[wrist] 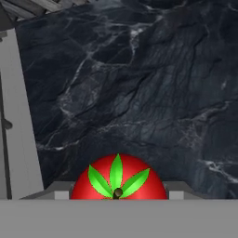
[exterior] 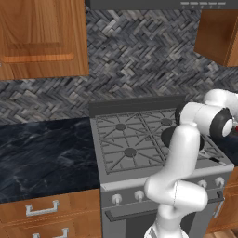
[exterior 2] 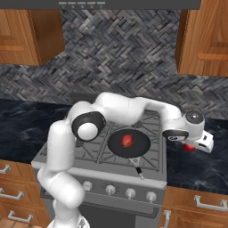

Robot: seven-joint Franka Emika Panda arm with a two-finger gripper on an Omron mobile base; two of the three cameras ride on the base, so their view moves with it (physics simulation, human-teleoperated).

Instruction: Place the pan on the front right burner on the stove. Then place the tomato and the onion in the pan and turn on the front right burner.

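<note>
The dark pan (exterior 2: 140, 145) sits on the stove (exterior 2: 91, 156) over the front right burner, which it hides, and its thin handle points toward the knobs. Inside the pan lies the dull red-brown onion (exterior 2: 127, 141). My gripper (exterior 2: 189, 145) hangs to the right of the stove, just above the black counter (exterior 2: 196, 164), and is shut on the bright red tomato (exterior 2: 190, 147). In the hand view the tomato (wrist: 118, 183) shows its green stem top between my fingers, with the counter below. From the left base view my arm covers most of the pan (exterior: 166, 135).
White knobs (exterior 2: 130, 193) line the stove front. Black marble counter (exterior: 42, 158) runs along both sides of the stove. Wooden wall cabinets (exterior 2: 207, 38) hang above, and drawers with metal handles sit under the counters. The stove's grey edge (wrist: 18, 121) runs down the left of the hand view.
</note>
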